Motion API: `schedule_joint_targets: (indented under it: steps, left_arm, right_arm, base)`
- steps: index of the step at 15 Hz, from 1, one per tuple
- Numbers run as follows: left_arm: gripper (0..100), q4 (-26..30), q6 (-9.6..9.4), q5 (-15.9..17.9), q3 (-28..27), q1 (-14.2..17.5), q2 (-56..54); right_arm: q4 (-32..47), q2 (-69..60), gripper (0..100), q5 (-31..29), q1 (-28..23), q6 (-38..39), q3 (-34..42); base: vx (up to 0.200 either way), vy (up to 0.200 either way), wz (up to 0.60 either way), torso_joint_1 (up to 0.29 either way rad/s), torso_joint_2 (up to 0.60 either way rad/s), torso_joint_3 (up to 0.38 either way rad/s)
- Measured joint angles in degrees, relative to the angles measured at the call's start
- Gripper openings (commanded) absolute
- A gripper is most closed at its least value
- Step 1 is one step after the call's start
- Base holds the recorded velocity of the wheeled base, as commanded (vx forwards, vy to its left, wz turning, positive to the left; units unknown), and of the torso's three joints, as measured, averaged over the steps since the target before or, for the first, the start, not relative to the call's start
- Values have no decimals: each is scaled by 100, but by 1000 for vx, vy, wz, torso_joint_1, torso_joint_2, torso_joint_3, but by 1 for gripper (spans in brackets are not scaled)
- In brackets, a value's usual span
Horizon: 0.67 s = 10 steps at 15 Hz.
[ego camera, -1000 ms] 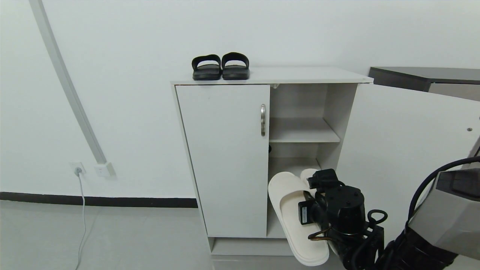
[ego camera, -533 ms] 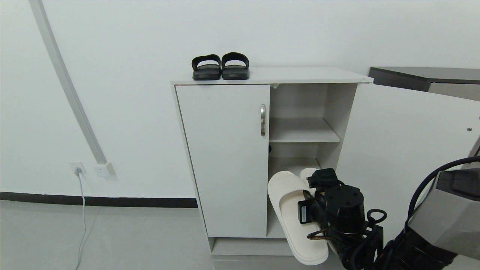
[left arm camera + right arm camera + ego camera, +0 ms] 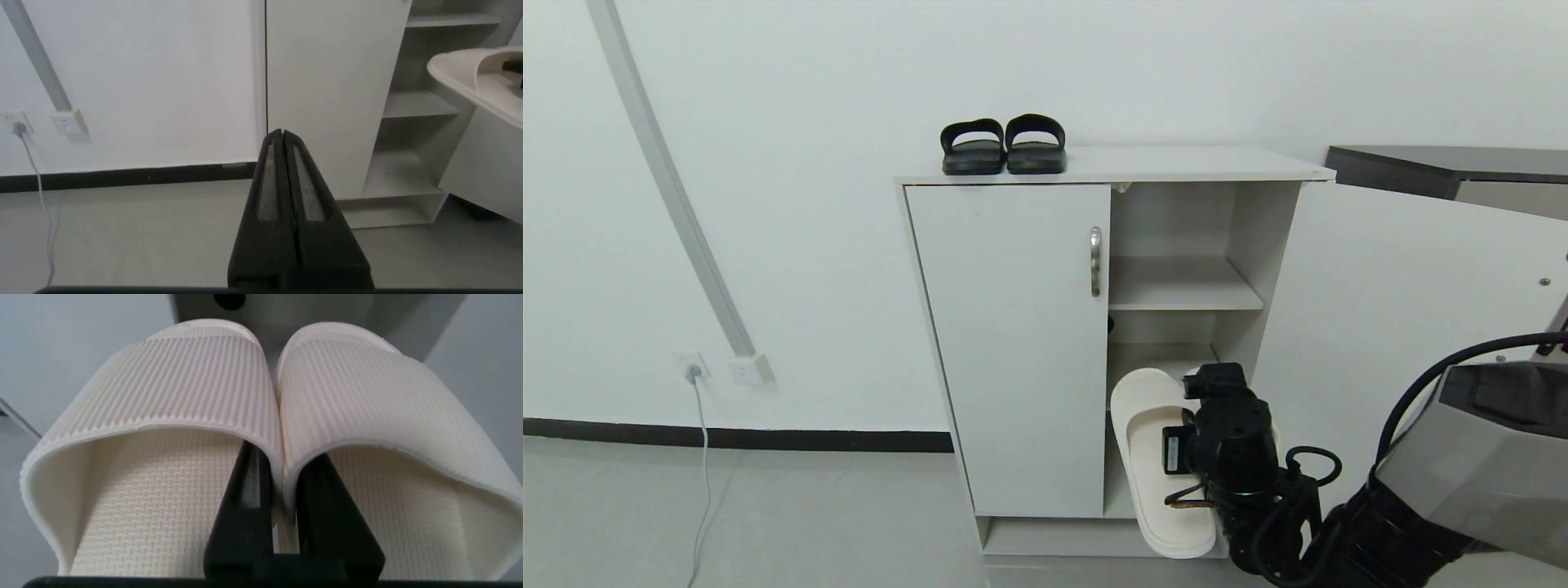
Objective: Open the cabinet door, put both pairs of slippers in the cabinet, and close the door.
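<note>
White slippers (image 3: 1156,457) at the cabinet (image 3: 1013,351) opening, black slippers (image 3: 1003,147) up top

Our right tool (image 3: 276,482) is clamped on the inner straps of the white slippers. We hold them tilted, low in the cabinet's open right half, with the right door (image 3: 1405,327) swung wide. The black slippers sit side by side on the cabinet top. The left tool (image 3: 283,175) is pressed together with nothing in it.

White cabinet (image 3: 1005,359) stands on grey floor (image 3: 768,523). Black slippers (image 3: 1003,145) sit side by side on cabinet top (image 3: 1176,163), at its left end. Cable (image 3: 698,506) trails from wall socket (image 3: 692,367) onto floor.
</note>
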<state>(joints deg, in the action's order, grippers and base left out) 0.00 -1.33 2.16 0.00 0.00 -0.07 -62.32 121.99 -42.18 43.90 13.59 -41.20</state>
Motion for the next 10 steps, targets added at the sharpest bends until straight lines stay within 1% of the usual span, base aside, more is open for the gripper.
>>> schedule_joint_targets:
  steps: [1, 2, 5, 10]
  left_arm:
    - [0, 0, -1, -2, 0, 0, 0]
    - [0, 0, 0, -5, 0, 0, 0]
    - [0, 0, 2, -6, 0, 0, 0]
    - [0, 0, 5, -6, 0, -5, 0]
  right_arm:
    - [512, 23, 0, -166, -16, 305, -201]
    - [766, 39, 0, -301, -18, 469, -339]
    - [805, 67, 0, -336, -27, 512, -461]
    - [778, 224, 0, -350, -2, 507, -488]
  base:
    - [0, -200, 0, 2, -2, 2]
    - [0, -200, 0, 7, 7, -2]
    - [0, -200, 0, 1, 1, 4]
    - [0, 0, 0, 0, 0, 0]
